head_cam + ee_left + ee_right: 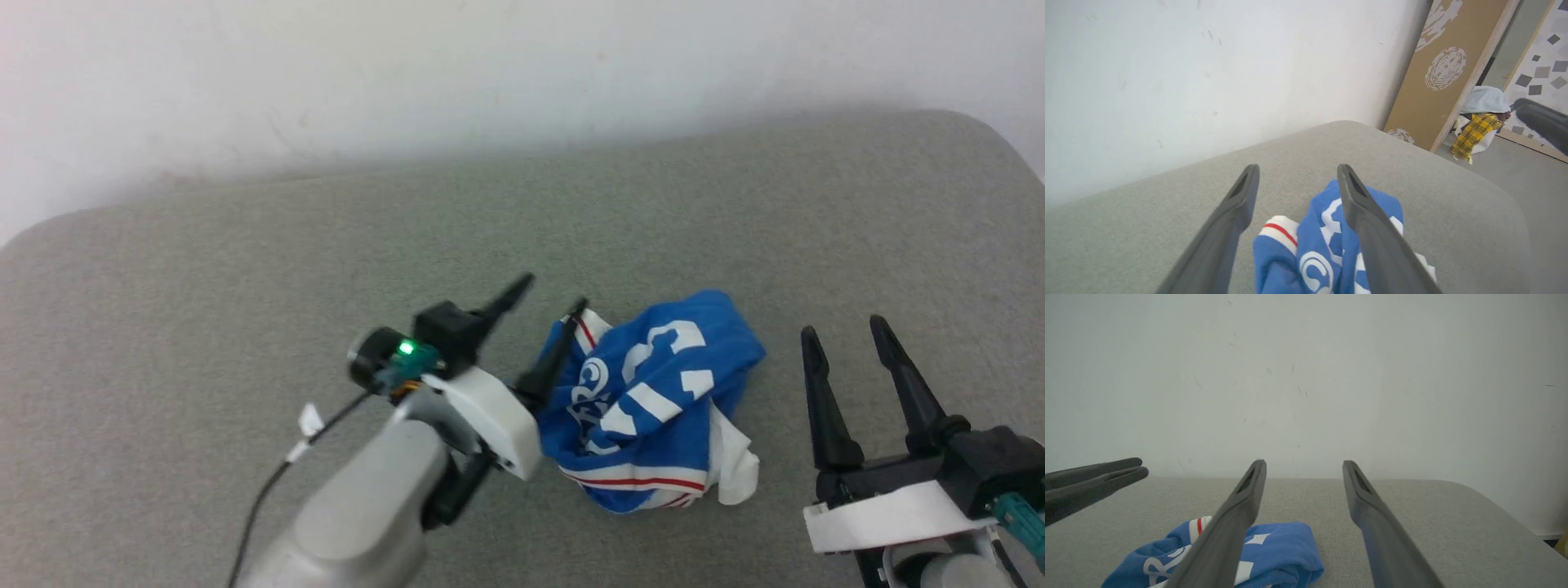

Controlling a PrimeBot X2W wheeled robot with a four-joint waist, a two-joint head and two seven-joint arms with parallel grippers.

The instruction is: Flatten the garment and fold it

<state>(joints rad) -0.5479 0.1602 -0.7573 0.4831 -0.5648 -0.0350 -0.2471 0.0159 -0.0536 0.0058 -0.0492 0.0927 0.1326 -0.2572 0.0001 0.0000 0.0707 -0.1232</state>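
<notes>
- Head view: the crumpled royal-blue knit jersey shirt with white lettering and red-and-white striped trim [653,400] lies bunched in a heap on the grey woven fabric cushion [245,286], a little right of the middle and near me.
- My left gripper [555,291] is at the heap's left edge with its two dark fingers spread apart and nothing gripped. Its right-hand finger runs right along the cloth, and I cannot tell whether it touches.
- My right gripper [843,327] is to the right of the shirt and apart from it, fingers spread wide and empty.
- The lettering is folded over itself and cannot be read. A white flap sticks out at the heap's near right.
- Left wrist view: my left gripper [1297,168] is open over the shirt [1323,245], whose blue folds and striped cuff lie between and under my fingers. The bottom edge cuts the heap off.
- Far to the right are a tan board with white round patterns [1437,73] leaning on the white wall, a pile with yellow plaid cloth [1474,130] on the floor, and one finger [1543,122] of my right gripper.
- Right wrist view: my right gripper [1304,463] is open over bare cushion [1453,522]. The shirt [1282,555] sits near left, partly hidden behind my left-hand finger.
- My left gripper [1142,467] enters from the left edge, seen side-on.
</notes>
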